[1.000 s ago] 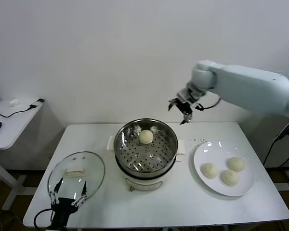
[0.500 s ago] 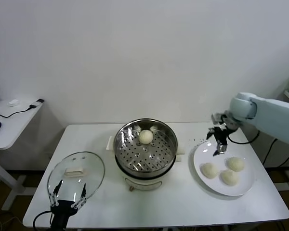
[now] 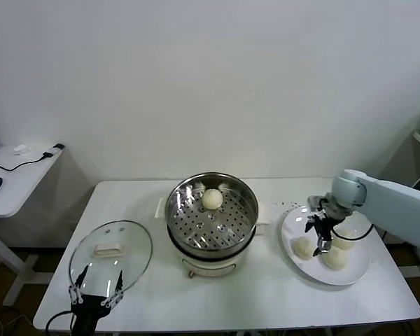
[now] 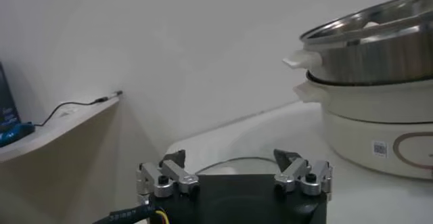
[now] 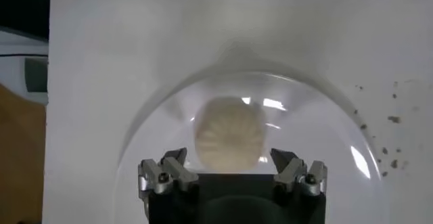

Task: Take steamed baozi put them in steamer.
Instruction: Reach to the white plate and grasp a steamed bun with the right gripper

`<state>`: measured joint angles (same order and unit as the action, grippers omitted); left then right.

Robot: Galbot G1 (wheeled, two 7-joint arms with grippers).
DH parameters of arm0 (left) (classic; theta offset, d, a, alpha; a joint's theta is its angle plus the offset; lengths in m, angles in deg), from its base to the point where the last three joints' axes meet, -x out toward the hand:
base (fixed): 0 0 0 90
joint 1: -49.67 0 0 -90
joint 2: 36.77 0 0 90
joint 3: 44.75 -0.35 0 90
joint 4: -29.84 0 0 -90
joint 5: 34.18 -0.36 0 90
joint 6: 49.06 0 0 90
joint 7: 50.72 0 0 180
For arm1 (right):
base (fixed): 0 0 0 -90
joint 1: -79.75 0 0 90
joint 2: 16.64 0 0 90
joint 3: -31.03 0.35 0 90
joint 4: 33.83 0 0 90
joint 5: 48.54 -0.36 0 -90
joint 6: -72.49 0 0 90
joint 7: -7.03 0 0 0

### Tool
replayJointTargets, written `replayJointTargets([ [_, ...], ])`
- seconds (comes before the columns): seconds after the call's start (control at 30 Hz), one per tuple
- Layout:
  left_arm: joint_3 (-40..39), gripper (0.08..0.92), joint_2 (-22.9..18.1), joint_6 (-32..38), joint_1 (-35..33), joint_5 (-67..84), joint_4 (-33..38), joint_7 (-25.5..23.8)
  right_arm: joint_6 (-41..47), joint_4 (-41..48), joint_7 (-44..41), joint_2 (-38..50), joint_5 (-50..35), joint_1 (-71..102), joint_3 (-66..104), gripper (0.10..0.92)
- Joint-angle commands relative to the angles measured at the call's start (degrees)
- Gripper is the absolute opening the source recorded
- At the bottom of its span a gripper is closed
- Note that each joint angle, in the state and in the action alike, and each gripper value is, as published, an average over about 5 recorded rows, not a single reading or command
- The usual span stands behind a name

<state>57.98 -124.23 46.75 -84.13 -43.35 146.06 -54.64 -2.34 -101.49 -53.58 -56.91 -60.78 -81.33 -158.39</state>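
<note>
The right hand (image 3: 322,232) hangs open over the white plate (image 3: 357,271) at the 3 o'clock side of the counter (image 3: 266,294), fingers spread and holding nothing. In its wrist view one bun (image 5: 229,135) lies just ahead of the hand (image 5: 230,172), centred in the gap between the two fingers, so a short push forward and down looks enough to straddle it. The bun is round, with no long axis to line up on; its pleats fan out from the top.

In the head view three buns sit on the plate: one (image 3: 304,247) at 9 o'clock of the hand, another (image 3: 334,257) just below it, a third (image 3: 346,236) partly behind the arm. I cannot tell for certain which of these the wrist view shows. A fourth bun (image 3: 212,199) already rests on the holed floor of the steamer (image 3: 211,212), toward its far rim.

The left hand (image 3: 96,297) is parked at the counter's near edge, at 6 o'clock of the glass lid (image 3: 110,253), open and empty, well away from the plate; the right arm is plainly the nearer.

A small label shows on the cooker base (image 4: 380,149), too small to read.
</note>
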Motion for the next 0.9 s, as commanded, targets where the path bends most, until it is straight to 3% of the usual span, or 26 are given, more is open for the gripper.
replayJointTargets([
  [0.03, -0.1, 0.823, -0.1, 0.1, 0.0, -0.1, -0.2, 0.0, -0.1, 3.7, 0.5, -2.4, 2.1, 6.4, 5.2, 0.823],
  [0.37, -0.1, 0.823, -0.1, 0.2, 0.1, -0.3, -0.5, 0.0, -0.4, 4.8, -0.2, -3.2, 2.1, 5.7, 5.3, 0.815],
  [0.63, -0.1, 0.823, -0.2, 0.4, -0.1, -0.3, -0.7, 0.0, -0.5, 4.8, -1.3, -2.9, 2.0, 4.6, 5.0, 0.660],
  [0.9, -0.1, 0.823, -0.1, 0.6, -0.3, -0.3, -0.6, 0.1, -0.4, 4.1, -1.5, -1.9, 0.2, 1.8, 3.5, 0.578],
])
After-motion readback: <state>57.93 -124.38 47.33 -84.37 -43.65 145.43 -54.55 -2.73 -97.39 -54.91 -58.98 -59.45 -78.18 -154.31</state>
